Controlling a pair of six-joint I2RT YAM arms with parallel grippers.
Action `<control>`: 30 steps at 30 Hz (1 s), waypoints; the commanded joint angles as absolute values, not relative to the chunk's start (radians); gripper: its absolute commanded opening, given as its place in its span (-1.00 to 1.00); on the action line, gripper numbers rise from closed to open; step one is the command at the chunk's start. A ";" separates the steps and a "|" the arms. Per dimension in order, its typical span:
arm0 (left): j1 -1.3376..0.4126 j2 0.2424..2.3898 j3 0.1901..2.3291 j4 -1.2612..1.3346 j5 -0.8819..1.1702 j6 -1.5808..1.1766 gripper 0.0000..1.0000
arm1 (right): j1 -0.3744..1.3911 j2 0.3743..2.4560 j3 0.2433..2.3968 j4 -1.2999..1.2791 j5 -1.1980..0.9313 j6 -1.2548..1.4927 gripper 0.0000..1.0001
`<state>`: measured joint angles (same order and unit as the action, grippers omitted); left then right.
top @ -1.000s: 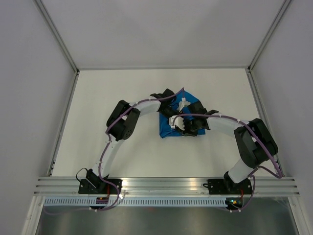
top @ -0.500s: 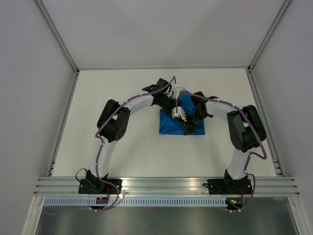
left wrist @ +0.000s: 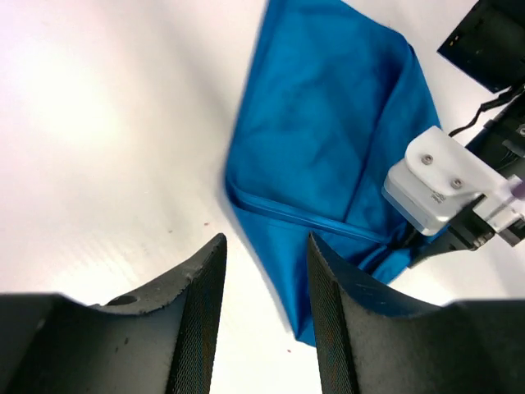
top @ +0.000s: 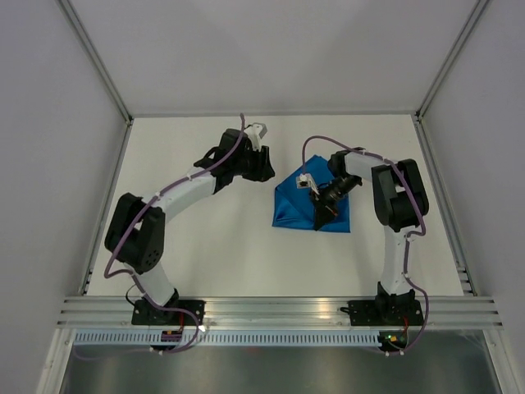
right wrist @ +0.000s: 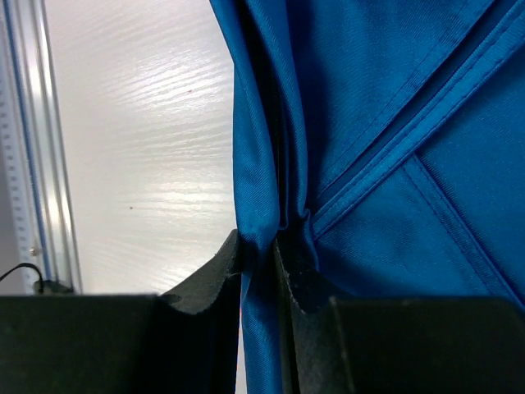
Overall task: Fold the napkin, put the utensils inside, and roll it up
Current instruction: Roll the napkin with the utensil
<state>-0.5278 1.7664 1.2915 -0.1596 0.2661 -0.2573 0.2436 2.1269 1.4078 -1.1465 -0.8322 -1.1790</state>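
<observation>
The bright-blue napkin (top: pixel 299 201) lies folded on the white table at centre right. It also shows in the left wrist view (left wrist: pixel 320 156) and fills the right wrist view (right wrist: pixel 385 139). My right gripper (top: pixel 318 220) is shut on a bunched fold of the napkin's near edge (right wrist: pixel 261 246). My left gripper (top: pixel 264 168) is open and empty, off the napkin's far-left side, with table and part of the napkin showing between its fingers (left wrist: pixel 264 279). The knife is not in view.
The white table (top: pixel 205 246) is bounded by grey walls at the left, back and right and by a metal rail (top: pixel 279 308) at the near edge. Purple cables run along both arms.
My left arm has let go and swung away to the left, off the napkin. My right gripper has stayed almost in place, still gripping the cloth. The napkin now lies slightly further right and nearer.
</observation>
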 commanded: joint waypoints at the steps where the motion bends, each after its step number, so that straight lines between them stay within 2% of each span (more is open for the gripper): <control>1: -0.557 1.628 1.172 -0.006 0.083 -0.270 -0.01 | 0.239 2.210 1.433 -1.213 -0.746 -1.241 -0.55; 5: -0.665 1.531 1.065 0.109 -0.060 -0.103 0.02 | 0.226 2.255 1.474 -1.255 -0.753 -1.238 -0.55; 10: -0.903 1.511 0.947 0.230 -0.244 0.201 0.08 | 0.209 2.292 1.519 -1.282 -0.768 -1.235 -0.55; 18: -1.155 1.676 0.920 0.316 -0.334 0.435 0.15 | 0.204 2.329 1.543 -1.298 -0.779 -1.230 -0.54; 30: -1.227 1.888 0.977 0.422 -0.357 0.571 0.18 | 0.189 2.350 1.574 -1.324 -0.788 -1.230 -0.55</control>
<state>-1.2243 1.8629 0.9306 0.3111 -0.3141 0.4854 0.2016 2.3074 1.5562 -1.4155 -0.8627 -1.1751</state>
